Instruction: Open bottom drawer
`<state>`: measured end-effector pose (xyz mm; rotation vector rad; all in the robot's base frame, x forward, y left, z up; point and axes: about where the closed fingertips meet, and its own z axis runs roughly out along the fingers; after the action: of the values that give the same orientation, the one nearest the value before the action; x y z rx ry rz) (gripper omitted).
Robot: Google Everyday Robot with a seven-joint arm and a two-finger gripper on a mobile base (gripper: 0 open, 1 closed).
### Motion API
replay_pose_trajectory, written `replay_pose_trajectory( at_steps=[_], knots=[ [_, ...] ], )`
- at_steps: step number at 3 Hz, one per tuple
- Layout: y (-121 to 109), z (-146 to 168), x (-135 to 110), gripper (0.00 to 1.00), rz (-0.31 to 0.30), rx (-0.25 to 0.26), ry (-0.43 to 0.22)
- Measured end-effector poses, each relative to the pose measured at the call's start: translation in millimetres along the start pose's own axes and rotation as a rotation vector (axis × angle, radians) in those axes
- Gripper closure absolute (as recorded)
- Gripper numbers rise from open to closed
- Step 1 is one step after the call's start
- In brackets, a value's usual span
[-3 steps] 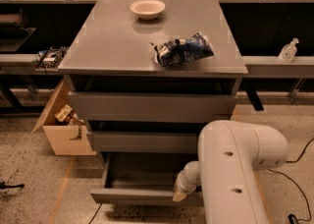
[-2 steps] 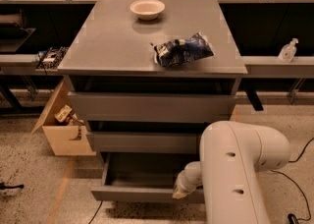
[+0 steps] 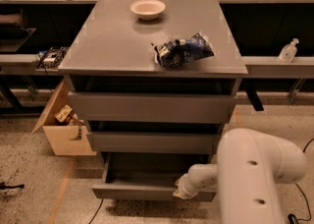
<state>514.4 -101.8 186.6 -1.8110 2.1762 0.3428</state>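
The bottom drawer (image 3: 142, 189) of the grey cabinet stands pulled out, and its shallow grey inside (image 3: 147, 171) shows. Its slim front panel runs along the bottom of the view. Above it sit the middle drawer front (image 3: 152, 142) and the top drawer front (image 3: 149, 107), both further in. My white arm (image 3: 255, 174) comes in from the lower right. Its wrist end reaches the drawer's front right corner, where the gripper (image 3: 180, 192) sits at the panel's top edge, largely hidden by the wrist.
On the cabinet top (image 3: 108, 41) are a white bowl (image 3: 147, 8) and a blue-and-white crumpled bag (image 3: 184, 50). An open cardboard box (image 3: 61, 125) stands on the floor left of the cabinet. A bottle (image 3: 288, 51) stands on a shelf at right.
The arm has shifted very slightly to the right; the drawer stays pulled out about as far as before.
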Motion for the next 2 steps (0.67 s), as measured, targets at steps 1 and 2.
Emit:
replay_pose_trajectory(
  at_steps=[1, 2],
  knots=[
    [17.3, -4.3, 2.9, 1.0, 0.019, -0.035, -0.028],
    [17.3, -4.3, 2.9, 1.0, 0.019, -0.035, -0.028]
  ],
)
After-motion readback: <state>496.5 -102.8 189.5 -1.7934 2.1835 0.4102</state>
